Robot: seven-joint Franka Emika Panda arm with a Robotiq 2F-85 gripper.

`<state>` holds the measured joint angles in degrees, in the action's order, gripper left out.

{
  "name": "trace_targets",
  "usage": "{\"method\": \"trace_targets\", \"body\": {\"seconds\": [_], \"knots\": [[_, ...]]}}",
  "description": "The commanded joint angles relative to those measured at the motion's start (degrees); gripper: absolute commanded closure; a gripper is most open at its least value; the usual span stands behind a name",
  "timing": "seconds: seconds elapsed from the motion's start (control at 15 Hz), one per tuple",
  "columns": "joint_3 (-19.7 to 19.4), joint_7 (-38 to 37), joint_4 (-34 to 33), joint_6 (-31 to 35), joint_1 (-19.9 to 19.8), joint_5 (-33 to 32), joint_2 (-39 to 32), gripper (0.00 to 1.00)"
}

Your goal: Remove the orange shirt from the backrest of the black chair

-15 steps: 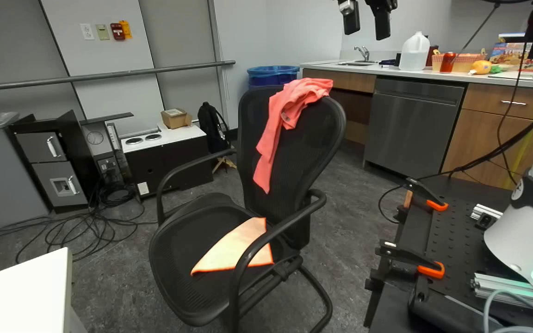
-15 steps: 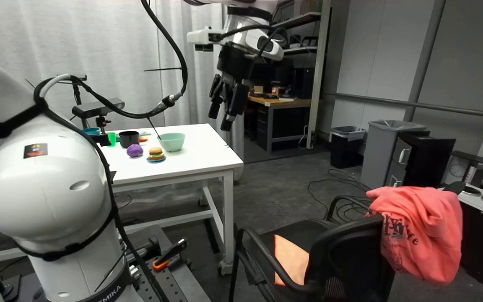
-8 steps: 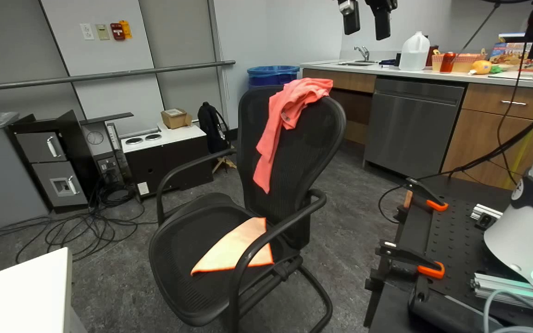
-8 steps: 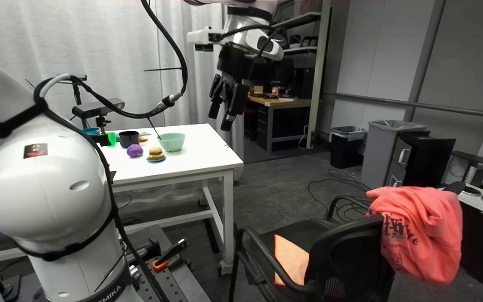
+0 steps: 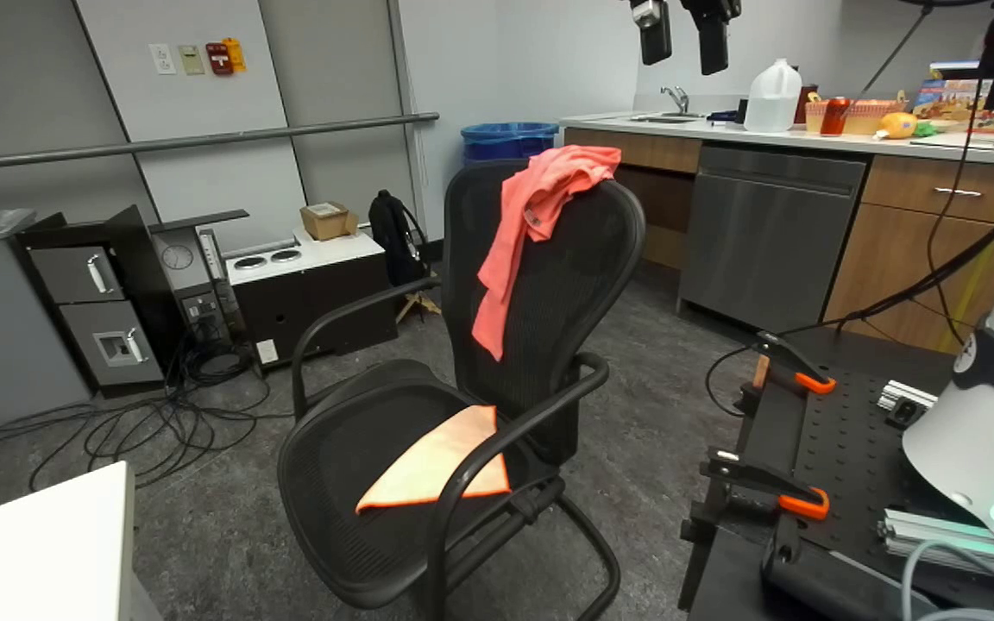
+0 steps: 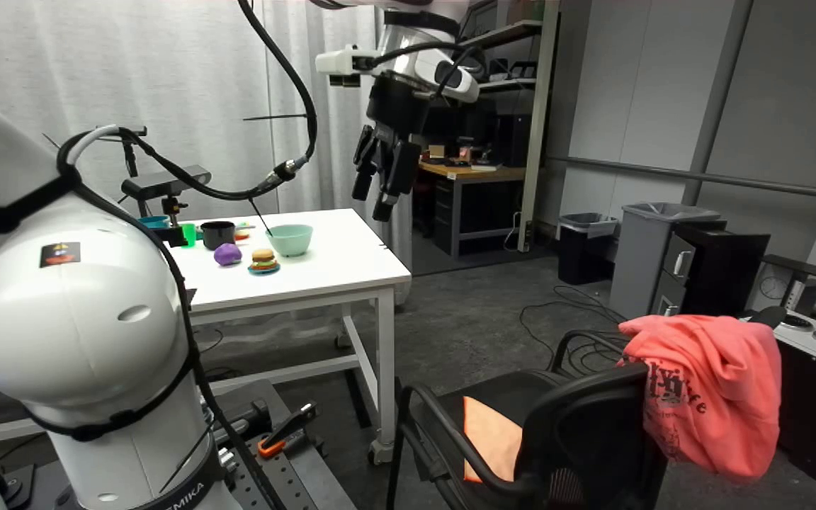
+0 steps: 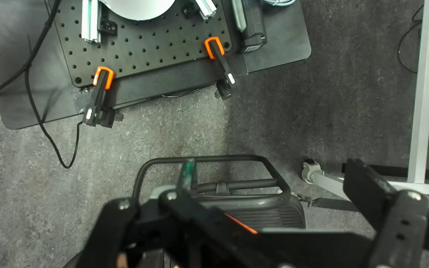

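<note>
In an exterior view, from the left, the corner of a white bench shows in the foreground; behind it stand a grey bin and a black cabinet, then a low unit with a cardboard box on its white top, and a black backpack just beside that. Next comes the black chair, a flat, peach-coloured cloth edged in orange lying on its seat. The orange shirt is draped, wrinkled, over the rounded top of the backrest, a narrow strip of it trailing down the front; dark lettering shows in an exterior view on the fuller part that hangs behind. Farther right and higher up, the hand hangs in the air, well apart from the shirt, its fingers pointing down and spread apart; in the wrist view part of the chair's frame can be seen between them. Right of the hand, lower down, is a grey dishwasher, and nearer, two clamps with orange ends sit on the edge of a black perforated plate. At the far right rises the white base of the arm
</note>
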<state>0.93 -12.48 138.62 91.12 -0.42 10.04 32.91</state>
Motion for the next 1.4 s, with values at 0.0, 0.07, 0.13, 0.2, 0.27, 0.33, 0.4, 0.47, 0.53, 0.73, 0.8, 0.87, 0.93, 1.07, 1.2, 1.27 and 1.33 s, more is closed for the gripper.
{"method": "trace_targets", "body": {"seconds": [0.0,0.07,0.13,0.2,0.27,0.33,0.4,0.47,0.53,0.73,0.8,0.87,0.93,1.07,1.2,1.27,1.33], "knots": [[0.5,0.3,-0.1,-0.1,-0.7,0.2,0.0,0.00],[0.5,0.3,-0.1,-0.1,-0.7,0.2,0.0,0.00],[0.5,0.3,-0.1,-0.1,-0.7,0.2,0.0,0.00],[0.5,0.3,-0.1,-0.1,-0.7,0.2,0.0,0.00],[0.6,0.7,-0.4,0.4,-0.6,-0.1,-0.2,0.00],[0.7,1.1,-0.7,0.9,-0.7,-0.8,-0.4,0.00],[0.7,1.4,-1.3,1.4,-0.9,-1.8,-0.5,0.00],[0.7,1.7,-1.6,2.1,-1.0,-2.8,-0.6,0.00],[0.6,1.9,-2.3,3.1,-1.2,-3.8,-1.0,0.00],[0.1,2.6,-4.4,6.3,-1.6,-6.6,-2.2,0.00],[-0.2,3.2,-5.6,7.8,-1.8,-7.7,-3.0,0.00],[-0.5,3.7,-6.6,9.0,-1.9,-8.5,-3.8,0.00],[-0.8,4.3,-8.0,10.3,-2.0,-9.4,-4.8,0.00],[-1.4,5.5,-10.3,13.3,-2.3,-10.8,-6.7,0.00],[-2.1,7.1,-13.2,17.0,-3.0,-12.8,-9.4,0.00],[-2.5,7.9,-14.6,18.9,-3.3,-13.8,-11.0,0.00],[-2.8,8.5,-15.9,20.6,-3.5,-14.8,-12.5,0.00]]}}
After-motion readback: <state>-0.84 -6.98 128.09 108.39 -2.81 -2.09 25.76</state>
